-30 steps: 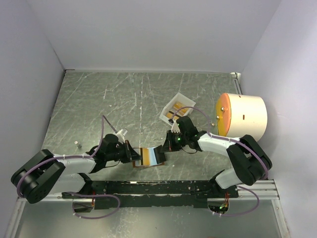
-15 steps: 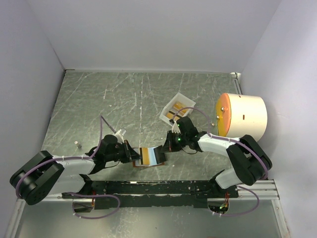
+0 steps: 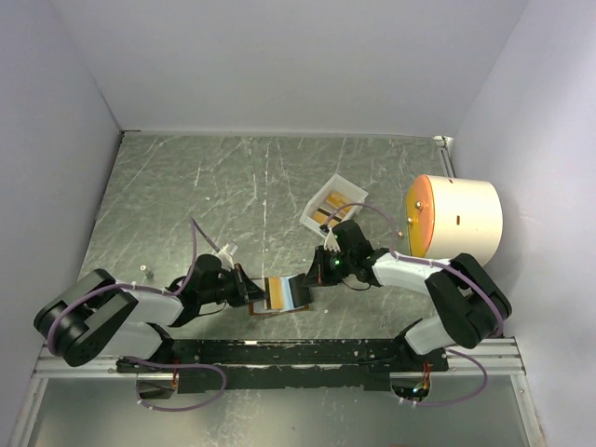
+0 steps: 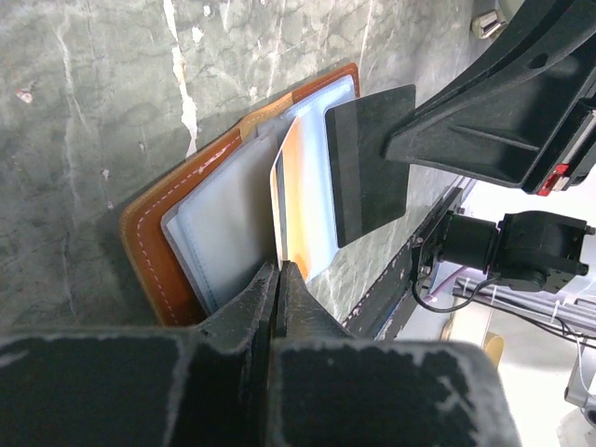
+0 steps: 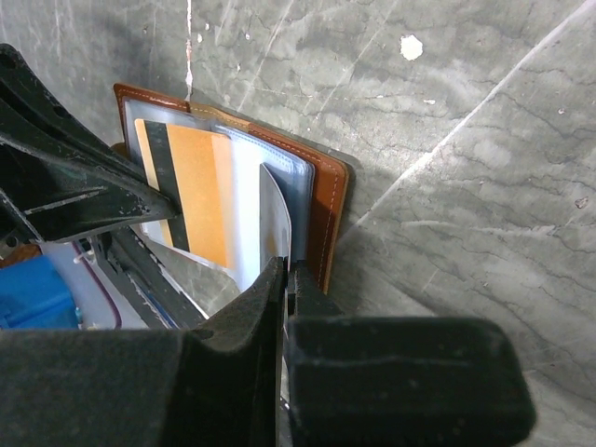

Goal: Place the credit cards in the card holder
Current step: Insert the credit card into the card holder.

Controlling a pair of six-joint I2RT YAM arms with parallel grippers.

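Observation:
The brown card holder [image 4: 149, 247] lies open on the table between my two grippers, its clear pockets fanned up. My left gripper [image 4: 278, 270] is shut on the near edge of an orange credit card [image 4: 303, 196], which stands among the pockets. From the other side, my right gripper [image 5: 285, 265] is shut on the edge of a black card at the card holder [image 5: 328, 200]. That view shows the orange card [image 5: 196, 191] with its black stripe. From above, the left gripper [image 3: 250, 291] and right gripper [image 3: 305, 281] flank the card [image 3: 277, 292]. More orange cards [image 3: 332, 201] lie in a tray.
The small white tray [image 3: 317, 194] sits behind the right gripper. A large white cylinder with an orange face [image 3: 456, 216] lies at the right. A small screw [image 3: 144, 270] stands at the left. Grey walls close in the table on three sides.
The left arm's rear links have shifted slightly up and to the right. Both grippers stay shut at the card holder, and the card has barely moved.

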